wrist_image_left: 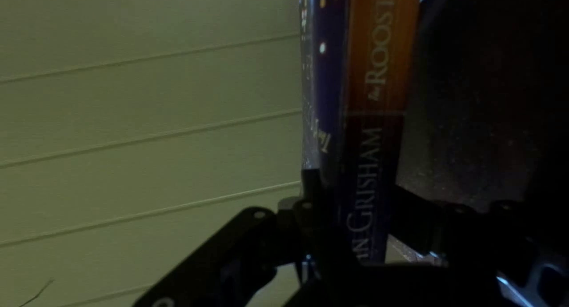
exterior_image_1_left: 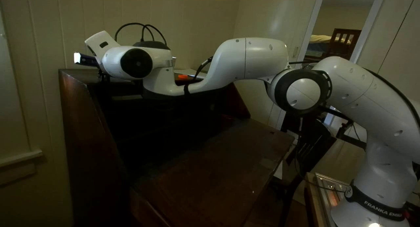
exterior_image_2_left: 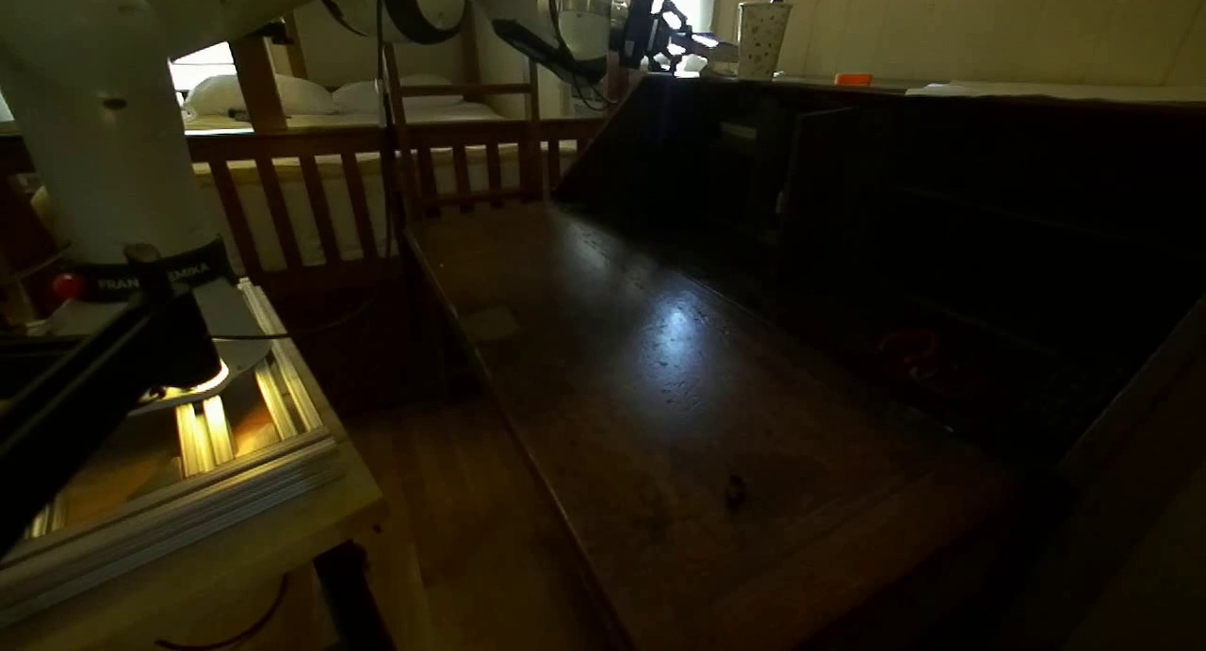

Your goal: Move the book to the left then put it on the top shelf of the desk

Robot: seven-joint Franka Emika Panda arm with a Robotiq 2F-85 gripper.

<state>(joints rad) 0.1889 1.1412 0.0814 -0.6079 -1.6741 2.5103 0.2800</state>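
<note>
The book fills the middle of the wrist view, with an orange and dark lettered spine and a dark purple cover edge. My gripper has one finger on each side of it and is shut on it. In an exterior view my gripper holds the book, a thin dark shape, near the end of the desk's top. In an exterior view the arm hides most of the gripper, but the book's end shows past it. The top shelf of the desk lies below the gripper; I cannot tell whether the book touches it.
A patterned cup stands on the top shelf close to the book. An orange flat item and white papers lie farther along it. The panelled wall is behind. The writing surface is lower in front.
</note>
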